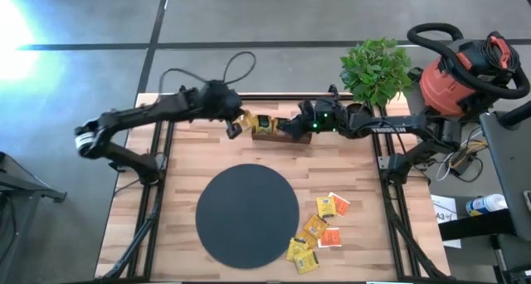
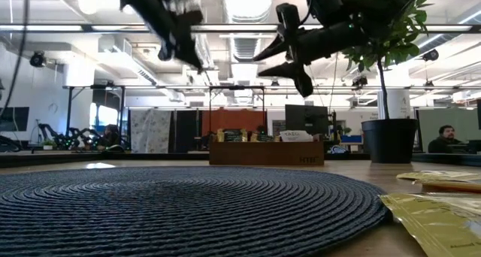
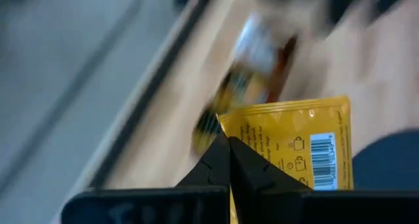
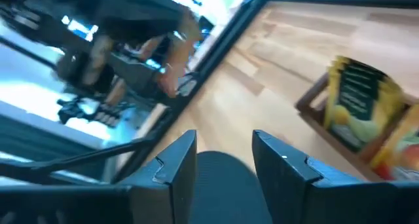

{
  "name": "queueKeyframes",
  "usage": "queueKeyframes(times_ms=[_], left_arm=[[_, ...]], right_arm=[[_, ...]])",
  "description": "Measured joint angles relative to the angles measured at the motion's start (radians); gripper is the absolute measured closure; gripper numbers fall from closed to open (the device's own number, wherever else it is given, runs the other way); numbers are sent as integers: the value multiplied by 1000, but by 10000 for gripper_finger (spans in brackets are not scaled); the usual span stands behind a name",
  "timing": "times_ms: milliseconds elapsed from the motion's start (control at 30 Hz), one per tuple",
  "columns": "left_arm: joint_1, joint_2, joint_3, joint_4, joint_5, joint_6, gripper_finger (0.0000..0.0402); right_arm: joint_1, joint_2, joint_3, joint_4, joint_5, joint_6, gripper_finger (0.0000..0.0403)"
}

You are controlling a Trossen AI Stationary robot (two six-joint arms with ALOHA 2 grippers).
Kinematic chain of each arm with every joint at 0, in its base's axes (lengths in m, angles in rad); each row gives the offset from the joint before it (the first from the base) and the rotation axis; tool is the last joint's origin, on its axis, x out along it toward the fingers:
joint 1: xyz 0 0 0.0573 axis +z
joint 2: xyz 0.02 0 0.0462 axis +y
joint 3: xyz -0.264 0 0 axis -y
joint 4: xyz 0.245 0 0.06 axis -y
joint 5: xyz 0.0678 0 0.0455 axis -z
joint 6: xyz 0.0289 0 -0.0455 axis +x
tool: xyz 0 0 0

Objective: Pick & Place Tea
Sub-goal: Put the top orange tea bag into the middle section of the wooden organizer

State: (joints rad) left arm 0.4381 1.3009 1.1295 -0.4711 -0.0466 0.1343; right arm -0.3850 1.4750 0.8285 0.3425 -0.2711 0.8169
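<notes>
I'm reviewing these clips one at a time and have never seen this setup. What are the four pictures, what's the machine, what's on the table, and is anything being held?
Two dark robot arms work at a wooden table. One picture looks straight down, one looks level across the tabletop, and two come from cameras on the arms' wrists.

On the table lie a black disc, a brown wooden tray of tea sachets at the back, and a loose pile of yellow and orange-red sachets right of the disc. A potted plant stands at the back corner.

The left claw is shut on a yellow sachet, beside the tray. The right claw is open and empty over the tray's other end.
</notes>
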Motion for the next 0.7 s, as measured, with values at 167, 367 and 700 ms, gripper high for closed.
queueKeyframes(times_ms=[167, 367, 700], left_arm=[[-80, -136, -42, 196, -168, 66, 401], [-132, -204, -49, 377, -324, 95, 401], [-132, -221, -56, 821, -11, -5, 401]], right_arm=[[-53, 0, 34, 18, -108, 37, 259], [-91, 2, 101, 36, -185, 73, 257], [-82, 123, 290, 177, -264, 220, 255]])
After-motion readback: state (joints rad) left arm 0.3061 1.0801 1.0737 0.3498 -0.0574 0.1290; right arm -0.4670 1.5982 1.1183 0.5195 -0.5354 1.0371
